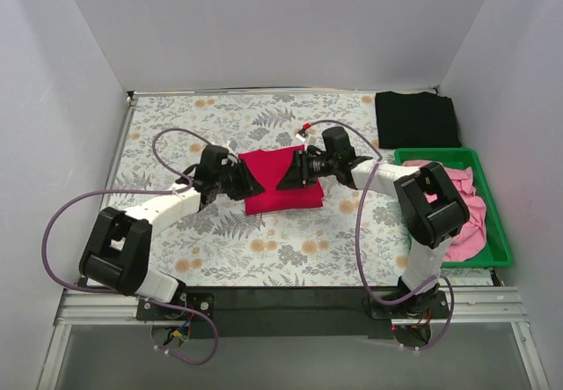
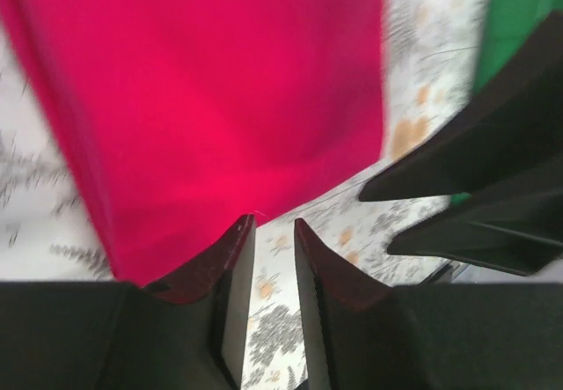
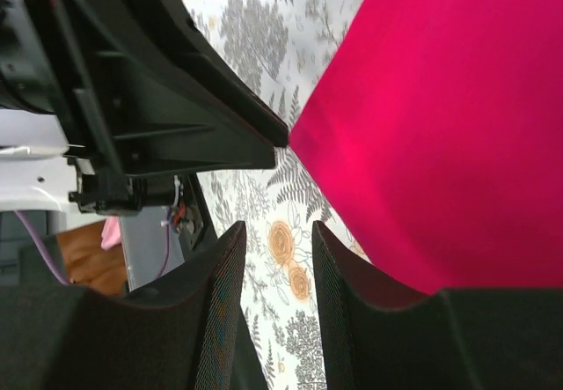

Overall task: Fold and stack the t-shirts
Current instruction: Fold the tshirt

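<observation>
A crimson red t-shirt [image 1: 280,189] lies folded into a rectangle in the middle of the floral tablecloth [image 1: 264,249]. My left gripper [image 1: 249,181] is over its left edge and my right gripper [image 1: 292,177] over its right part, tips facing each other. In the left wrist view the jaws [image 2: 274,223] stand slightly apart with only tablecloth between them, the red shirt [image 2: 202,99] just beyond. The right gripper [image 3: 278,225] is likewise open and empty beside the red shirt [image 3: 449,126]. A black t-shirt [image 1: 416,119] lies folded at the back right. Pink t-shirts [image 1: 462,209] are heaped in the bin.
A green plastic bin [image 1: 494,223] stands at the right edge of the table. White walls close in the back and both sides. Purple cables loop out from both arms. The other gripper shows in each wrist view, in the left [image 2: 475,170] and in the right [image 3: 158,99].
</observation>
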